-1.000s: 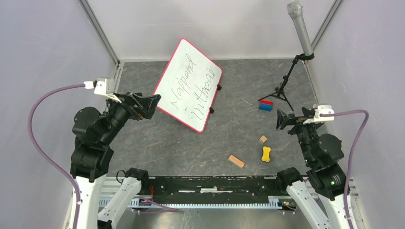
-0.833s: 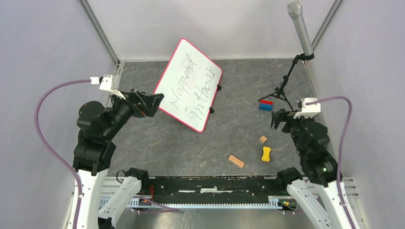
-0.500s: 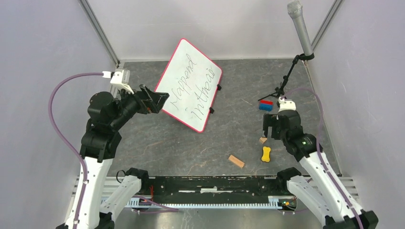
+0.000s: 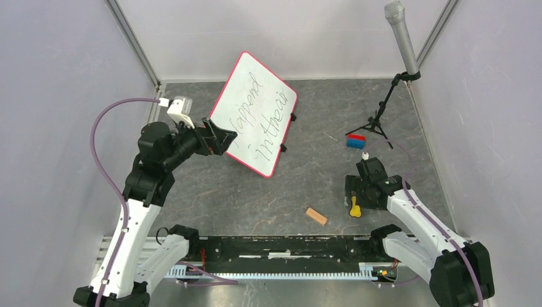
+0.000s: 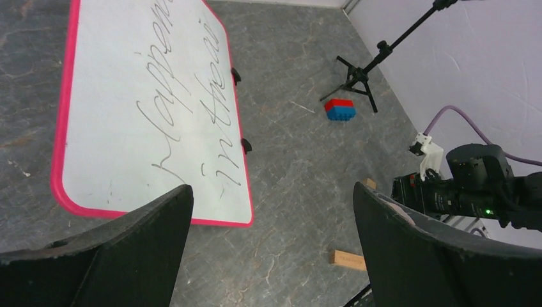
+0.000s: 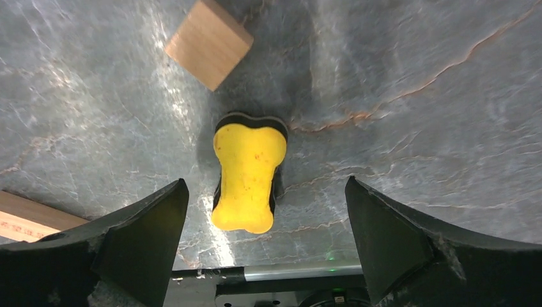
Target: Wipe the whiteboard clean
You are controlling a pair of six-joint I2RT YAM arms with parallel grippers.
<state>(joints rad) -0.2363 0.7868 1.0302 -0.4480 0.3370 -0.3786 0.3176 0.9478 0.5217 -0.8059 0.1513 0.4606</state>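
Observation:
The whiteboard [image 4: 255,115], white with a thin red rim and black handwriting, lies at the back centre of the table; it also shows in the left wrist view [image 5: 140,109]. My left gripper [image 4: 220,137] is open and empty, hovering over the board's near-left edge. A yellow bone-shaped eraser [image 4: 355,206] lies at the front right. My right gripper [image 4: 358,192] is open above it, pointing down; in the right wrist view the eraser [image 6: 248,176] lies between the spread fingers, untouched.
A small wooden cube [image 6: 208,43] lies just beyond the eraser. A flat wooden block [image 4: 316,216] lies to its left. A red-and-blue brick [image 4: 356,141] and a microphone on a tripod [image 4: 383,109] stand at the back right. Walls close in on both sides.
My right arm has swung forward and down from beside the right wall to just above the yellow eraser. My left gripper has moved right, up to the whiteboard's edge.

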